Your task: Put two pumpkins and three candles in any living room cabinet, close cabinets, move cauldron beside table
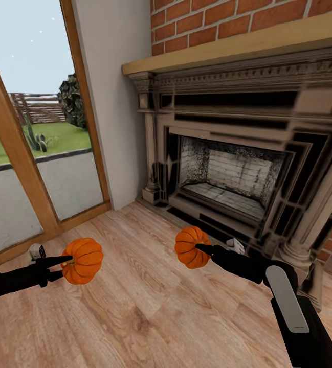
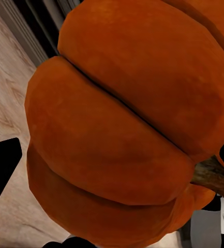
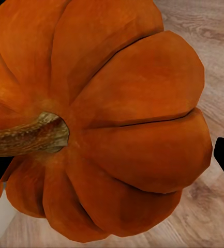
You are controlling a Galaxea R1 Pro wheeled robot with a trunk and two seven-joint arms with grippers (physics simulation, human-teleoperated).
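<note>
Two bright-orange pumpkins are held above the wooden floor. My left gripper (image 1: 68, 262) is shut on the left pumpkin (image 1: 83, 260), which bulks large in the left wrist view (image 2: 127, 124), brown stem to one side. My right gripper (image 1: 201, 250) is shut on the right pumpkin (image 1: 192, 247); in the right wrist view that pumpkin (image 3: 117, 129) shows its stem and ribs close up. The candles, cabinet, cauldron and table are out of view.
A stone fireplace (image 1: 237, 168) with a wooden mantel and brick wall above stands ahead on the right. A glass door with a wooden frame (image 1: 27, 153) is at the left, a white wall section between them. Light wood floor (image 1: 150, 306) lies below.
</note>
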